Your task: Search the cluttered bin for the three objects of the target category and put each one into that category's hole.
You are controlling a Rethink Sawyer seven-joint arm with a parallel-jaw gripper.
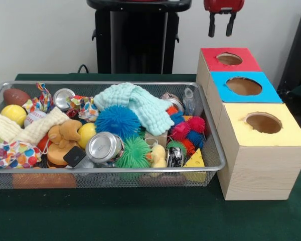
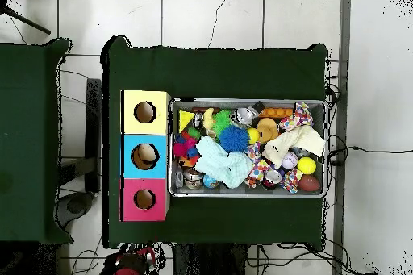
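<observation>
Fingers (image 1: 220, 25) apart behind three boxes (image 1: 263, 150); one bottle (image 1: 189, 102) visible.

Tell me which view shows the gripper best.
The front view: the gripper hangs open behind the red-topped box, both dark fingers visible. The overhead view shows only a red blur at the bottom edge, fingers indistinct.

Bin (image 1: 210, 163) left of three boxes (image 1: 261, 150) in front view; bottle (image 1: 189, 102) in bin's far right corner.
</observation>
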